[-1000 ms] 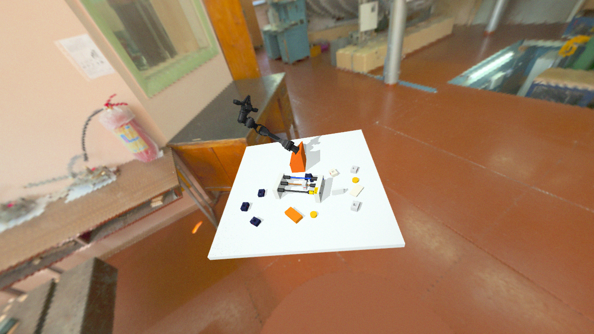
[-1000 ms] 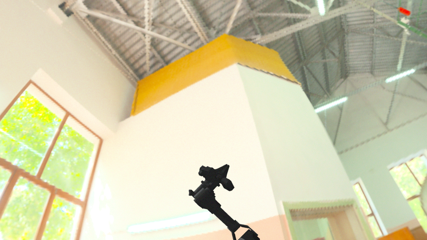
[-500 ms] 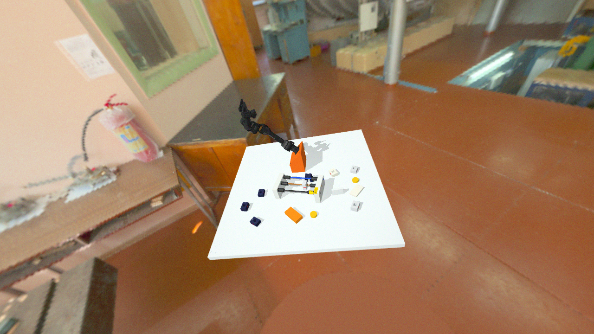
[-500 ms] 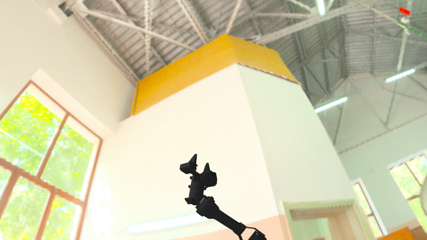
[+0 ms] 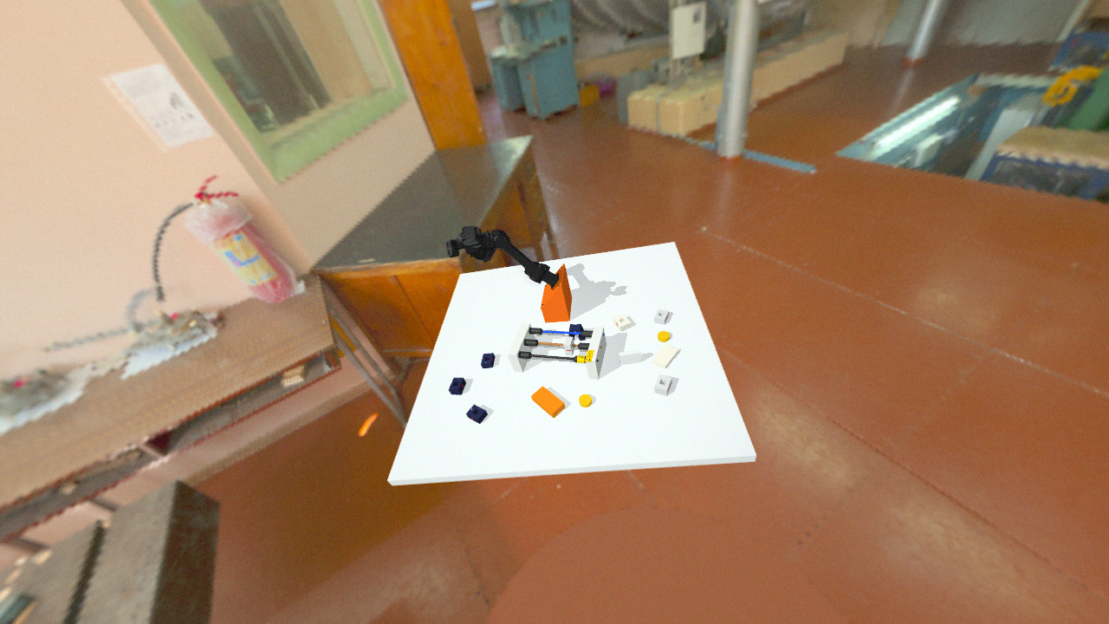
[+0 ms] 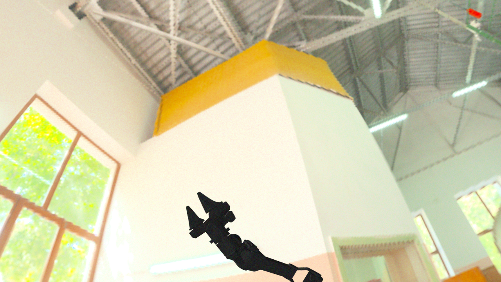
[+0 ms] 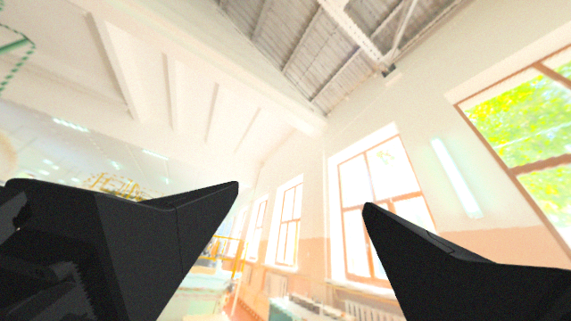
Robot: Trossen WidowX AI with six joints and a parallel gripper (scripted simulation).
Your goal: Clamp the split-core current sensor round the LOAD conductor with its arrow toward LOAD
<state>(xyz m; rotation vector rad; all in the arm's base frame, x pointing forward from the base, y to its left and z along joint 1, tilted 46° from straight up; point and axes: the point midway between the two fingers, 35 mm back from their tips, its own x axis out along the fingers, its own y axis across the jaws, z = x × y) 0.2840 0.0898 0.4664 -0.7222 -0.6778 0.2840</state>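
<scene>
My gripper is open and empty, raised beyond the table's back left edge, far from the conductors. A rack with white end plates carries a blue conductor, a brown one and a black one. A yellow piece with dark marks is at the right end of the black conductor; its lettering is too small to read. A small white piece is at the brown conductor; I cannot tell whether it is the sensor, or whether it encloses the conductor. Arrow and latch cannot be made out.
An orange wedge stands behind the rack on the white table. Dark blue blocks lie left, an orange block and yellow disc in front. A cream block and grey blocks lie right.
</scene>
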